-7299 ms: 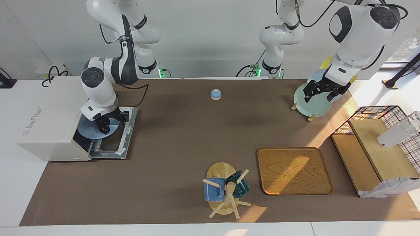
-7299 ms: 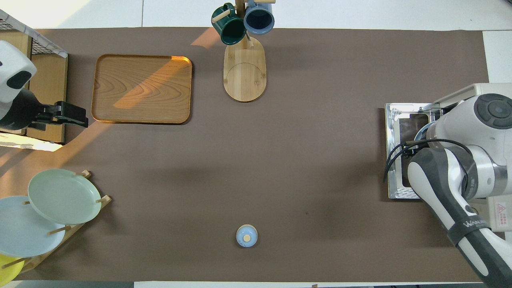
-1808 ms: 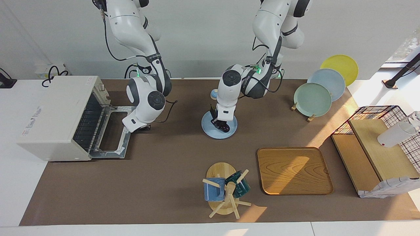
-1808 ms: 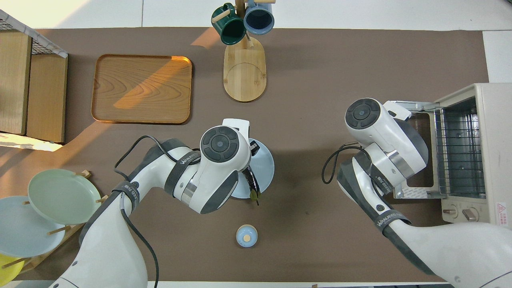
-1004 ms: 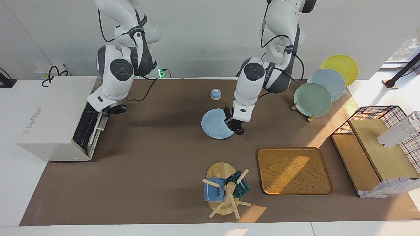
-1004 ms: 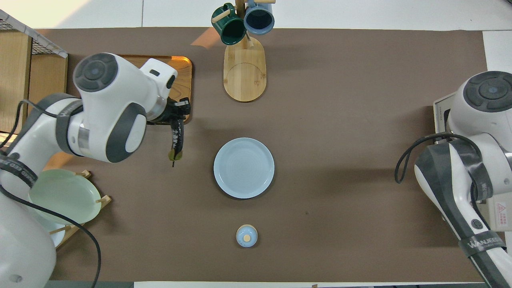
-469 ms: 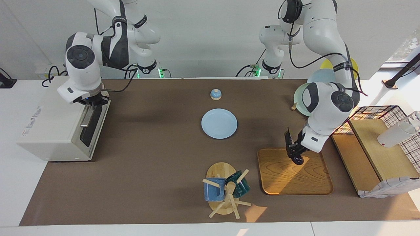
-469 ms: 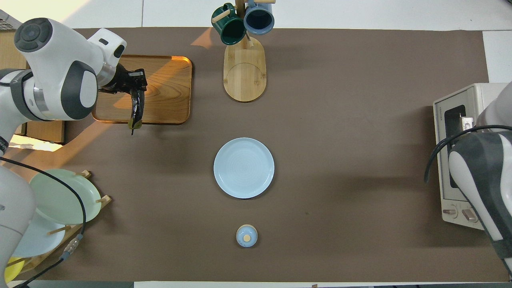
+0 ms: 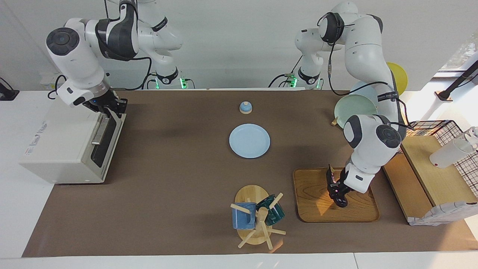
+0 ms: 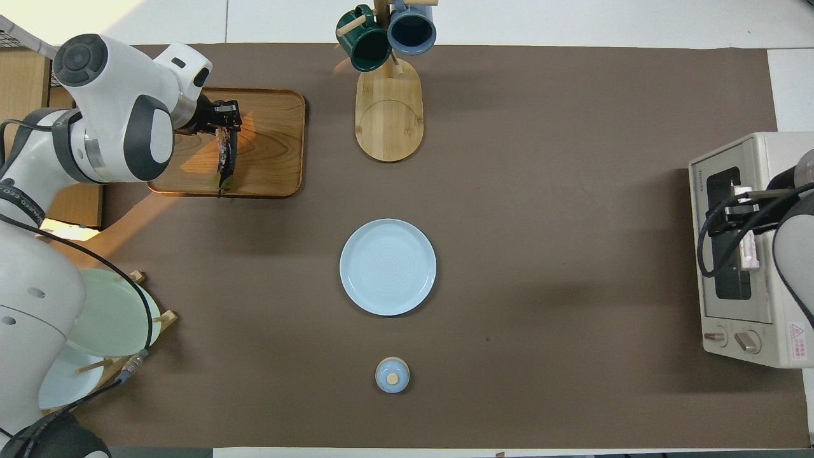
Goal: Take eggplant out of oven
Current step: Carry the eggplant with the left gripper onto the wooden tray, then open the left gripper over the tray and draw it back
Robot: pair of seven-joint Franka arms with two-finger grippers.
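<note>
The eggplant [image 9: 337, 191] is gripped by the left claw [image 9: 338, 192] and held over the wooden tray [image 9: 317, 209], right down at its surface; contact with the wood cannot be told. The oven [image 9: 56, 149] is seen with its door shut, well apart from the tray, at the right arm's end of the worktop [image 9: 179, 179]. The right claw [image 9: 108, 110] is poised at the door's handle; whether it is open or closed cannot be told.
</note>
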